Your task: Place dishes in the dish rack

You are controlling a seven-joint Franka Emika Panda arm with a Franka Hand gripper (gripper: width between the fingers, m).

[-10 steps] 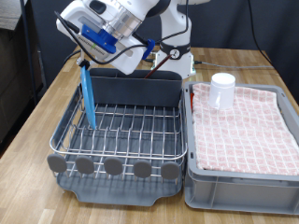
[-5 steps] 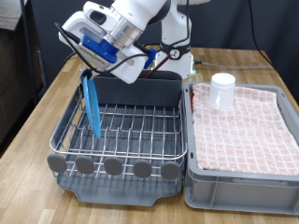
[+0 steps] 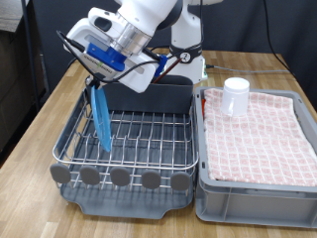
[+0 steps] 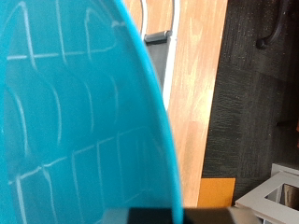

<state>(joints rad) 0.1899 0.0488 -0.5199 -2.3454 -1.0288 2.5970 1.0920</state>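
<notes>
My gripper [image 3: 96,79] hangs over the dish rack's [image 3: 124,152] left side in the exterior view. It is shut on the top edge of the light-blue plate [image 3: 100,117]. The plate stands on edge, slightly tilted, with its lower edge down among the rack's wires. In the wrist view the plate [image 4: 75,112] fills most of the picture, and the rack's wires are reflected in it. The white mug [image 3: 235,96] stands upside down on the checked cloth at the exterior view's right, apart from the gripper. The wooden spoon stands in the rack's back compartment, behind the gripper.
The rack's tall grey back compartment [image 3: 151,97] stands just behind the plate. A grey bin [image 3: 256,188] lined with red-and-white checked cloth [image 3: 260,134] sits right of the rack. Both rest on a wooden table [image 3: 40,129], with the robot's base [image 3: 186,61] behind.
The gripper has moved a little down with the plate. The plate's lower edge has sunk further into the rack and it leans a bit more.
</notes>
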